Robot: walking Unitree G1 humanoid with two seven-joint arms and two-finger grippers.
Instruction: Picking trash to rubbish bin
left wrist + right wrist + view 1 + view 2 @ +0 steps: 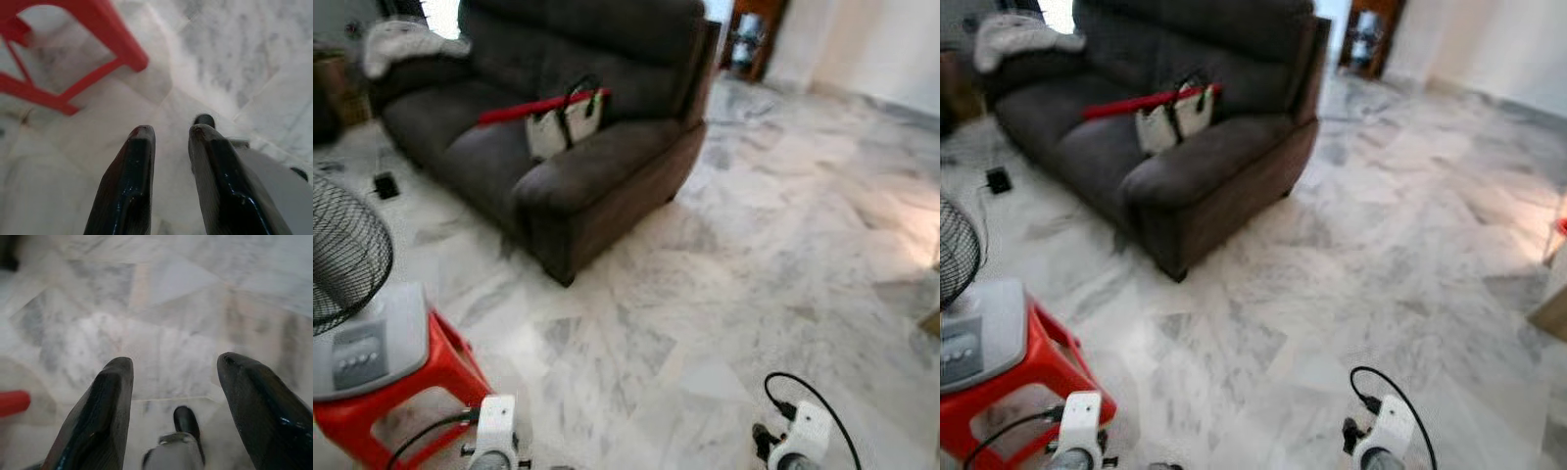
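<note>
view from my head, looking down across a grey-veined marble floor point(773, 255). a dark brown sofa point(558, 127) stands at the upper left, set at an angle, with a white bag point(563, 125) with dark handles on its seat and a long red stick-like thing point(533, 108) lying across the cushions behind the bag. a pale cloth point(406, 41) is draped over the sofa's far arm. a small black object with a cord point(385, 184) lies on the floor beside the sofa.

at my lower left, a red plastic stool point(396, 392) carries the grey base of a fan point(367, 343), whose black wire guard point(342, 250) rises at the left edge.

my left hand point(168, 134) hangs low over the floor just beside the stool's red legs point(83, 54); its two black fingers point(129, 186) stand a narrow gap apart, gripping nothing. my right hand point(173, 367) hangs over bare marble, its fingers point(100, 416) spread wide and empty (the dark tip seen between them is part of my own body, too blurred to name). both wrists point(800, 436) show white at the lower edge of the head view.

i cannot make out any trash or rubbish bin with certainty; the views are soft with blur.
</note>
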